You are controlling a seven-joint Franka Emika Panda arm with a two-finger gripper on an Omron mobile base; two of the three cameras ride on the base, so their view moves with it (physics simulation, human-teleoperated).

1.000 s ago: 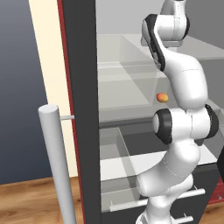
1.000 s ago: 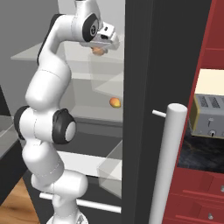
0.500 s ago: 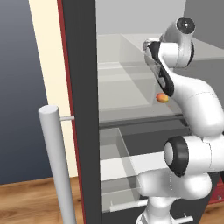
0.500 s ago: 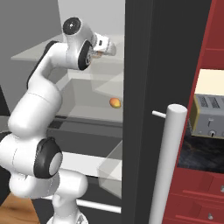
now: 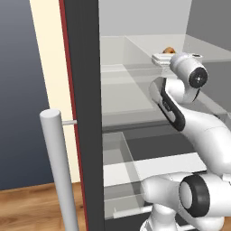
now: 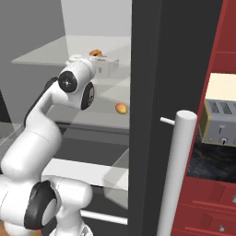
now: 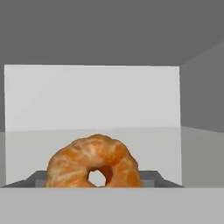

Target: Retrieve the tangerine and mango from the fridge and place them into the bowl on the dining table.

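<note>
The fridge (image 5: 81, 90) stands open, its dark door edge upright in the foreground of both base views with a pale bar handle (image 5: 61, 171) in front of it; inside are pale translucent shelves (image 6: 55, 57) and a clear drawer lower down. The arm reaches up into the upper part of the fridge, its hand at the level of the top shelf. The gripper (image 6: 110, 66) points toward the back wall, just short of the tangerine (image 7: 94, 162); I cannot tell how wide its jaws stand, since the fingertips are hidden in every view. The tangerine, orange and ring-shaped with a hole through its middle, sits on the top shelf close ahead of the hand, low and centred in the hand view, against the white back wall; from the base views it shows as a small orange lump just beyond the hand. The mango (image 6: 120, 108), a small yellow-orange fruit, lies on the shelf below, near the door edge in the right base view. To the right of the fridge, a toaster (image 6: 220, 117) sits on a black-topped counter over red cabinets (image 6: 216, 203).
</note>
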